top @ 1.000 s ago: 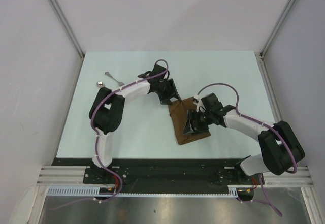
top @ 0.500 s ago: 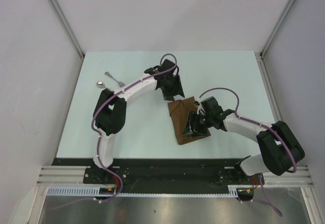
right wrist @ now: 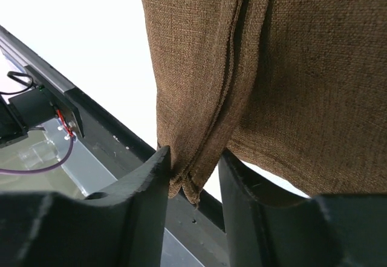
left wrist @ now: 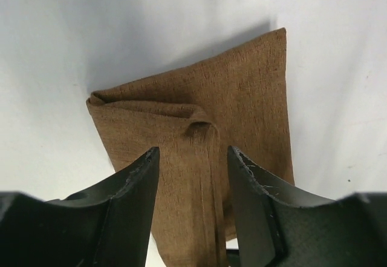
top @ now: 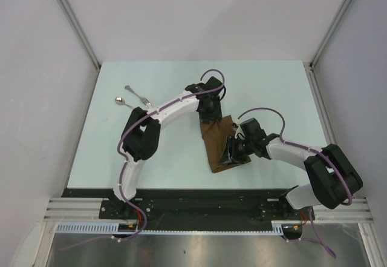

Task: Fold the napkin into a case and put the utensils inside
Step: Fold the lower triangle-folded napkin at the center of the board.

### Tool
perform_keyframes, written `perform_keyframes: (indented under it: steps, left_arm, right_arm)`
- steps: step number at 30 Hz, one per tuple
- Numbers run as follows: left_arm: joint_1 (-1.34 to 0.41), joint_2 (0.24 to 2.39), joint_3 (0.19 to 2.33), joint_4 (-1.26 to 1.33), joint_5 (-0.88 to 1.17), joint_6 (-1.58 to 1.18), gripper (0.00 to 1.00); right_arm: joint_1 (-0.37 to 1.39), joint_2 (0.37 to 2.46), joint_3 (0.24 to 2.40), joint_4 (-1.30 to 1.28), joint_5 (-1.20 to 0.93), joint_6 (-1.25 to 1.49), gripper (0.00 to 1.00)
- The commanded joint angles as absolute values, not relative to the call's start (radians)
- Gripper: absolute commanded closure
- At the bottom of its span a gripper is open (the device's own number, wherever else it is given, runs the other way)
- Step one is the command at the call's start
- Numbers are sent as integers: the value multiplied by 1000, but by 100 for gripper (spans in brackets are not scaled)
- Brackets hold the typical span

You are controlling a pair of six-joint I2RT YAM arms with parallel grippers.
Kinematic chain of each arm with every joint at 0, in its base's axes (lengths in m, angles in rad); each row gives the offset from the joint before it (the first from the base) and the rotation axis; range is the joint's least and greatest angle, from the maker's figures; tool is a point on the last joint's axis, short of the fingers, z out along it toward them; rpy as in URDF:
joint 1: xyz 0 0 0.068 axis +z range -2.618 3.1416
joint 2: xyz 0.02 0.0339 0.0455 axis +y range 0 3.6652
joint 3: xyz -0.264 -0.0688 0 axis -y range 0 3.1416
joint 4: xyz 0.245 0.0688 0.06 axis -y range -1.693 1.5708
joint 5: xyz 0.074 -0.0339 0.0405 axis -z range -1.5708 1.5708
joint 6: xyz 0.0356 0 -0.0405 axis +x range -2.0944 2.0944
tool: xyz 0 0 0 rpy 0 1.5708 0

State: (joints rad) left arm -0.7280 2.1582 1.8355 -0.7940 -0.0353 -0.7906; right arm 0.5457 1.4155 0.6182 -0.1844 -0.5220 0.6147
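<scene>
Napkin [top: 213,151] near edge in right gripper [right wrist: 195,158]; left gripper [left wrist: 192,155] straddles fold.

We take this for a robotics lab cell, not a home or a kitchen. A left arm [top: 163,111] and a right arm [top: 290,152] are bolted to a black rail [top: 199,201] at the near edge of a pale surface [top: 169,79]. White panels [top: 199,13] in aluminium struts [top: 72,19] wall it in (rather like a booth). Purple cables [top: 261,111] loop along the arms. A slotted cable duct [top: 181,232] and sheet metal [top: 199,252] lie before the rail.
</scene>
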Motion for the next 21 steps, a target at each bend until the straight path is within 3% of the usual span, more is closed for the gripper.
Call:
perform_keyframes:
  steps: [1, 11, 17, 18, 21]
  left_arm:
    - [-733, 2189, 1922, -813, -101, -739, 46]
    - [-736, 2292, 2019, -845, -94, -746, 50]
    - [-732, 2290, 2026, -822, -84, -721, 75]
    - [-730, 2295, 2029, -824, -83, -719, 85]
    - [-723, 2293, 2034, -841, -97, -721, 100]
  right_arm:
    - [543, 1430, 606, -123, -552, 624, 61]
    - [517, 1425, 610, -113, -578, 598, 78]
    - [483, 1425, 632, -147, -598, 543, 90]
    - [482, 1427, 635, -149, -600, 537, 91]
    - [474, 1428, 655, -173, -600, 505, 94]
